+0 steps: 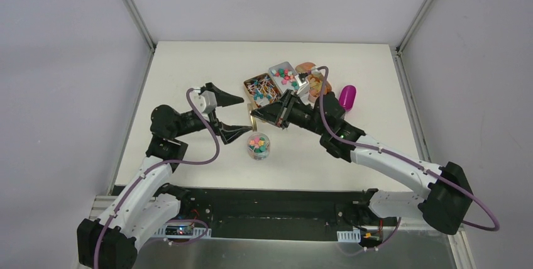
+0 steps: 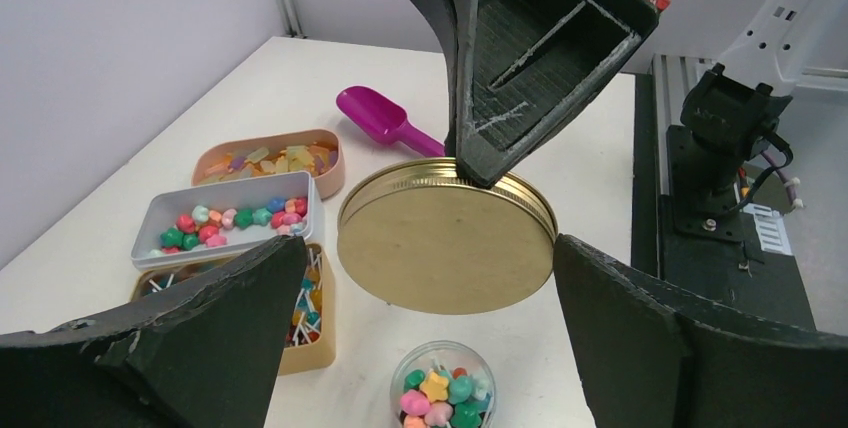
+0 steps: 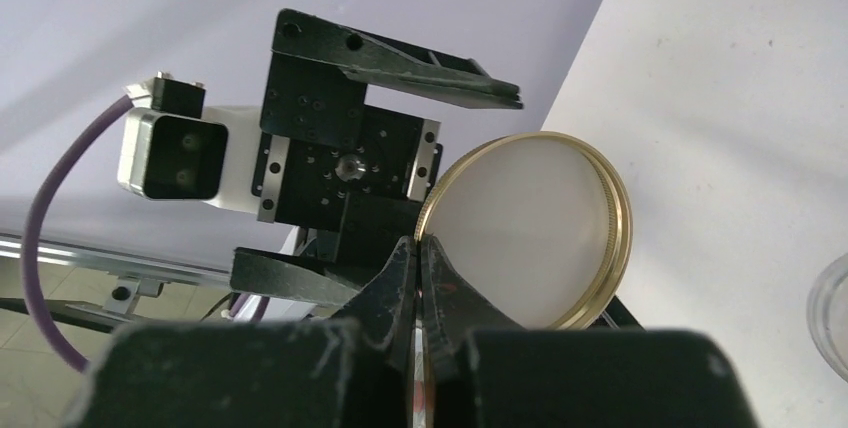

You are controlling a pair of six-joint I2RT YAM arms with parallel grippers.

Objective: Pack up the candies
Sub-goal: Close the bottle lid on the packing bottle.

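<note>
A small clear jar (image 1: 258,146) stands open on the table, full of mixed candies (image 2: 446,397). My right gripper (image 1: 261,117) is shut on the rim of a gold jar lid (image 2: 445,243) and holds it on edge, tilted, above and just behind the jar. In the right wrist view the gripper (image 3: 418,244) pinches the lid (image 3: 530,233) at its left rim. My left gripper (image 1: 246,115) is open and empty. Its jaws stand either side of the lid and jar without touching them, which shows in the left wrist view (image 2: 428,248).
Behind the jar stand a tan tray (image 1: 249,82) of stick candies, a grey tin (image 1: 274,68) of coloured candies and a peach tray (image 1: 306,66) of gummies. A magenta scoop (image 1: 347,97) lies to their right. The arms' base rail runs along the near table edge.
</note>
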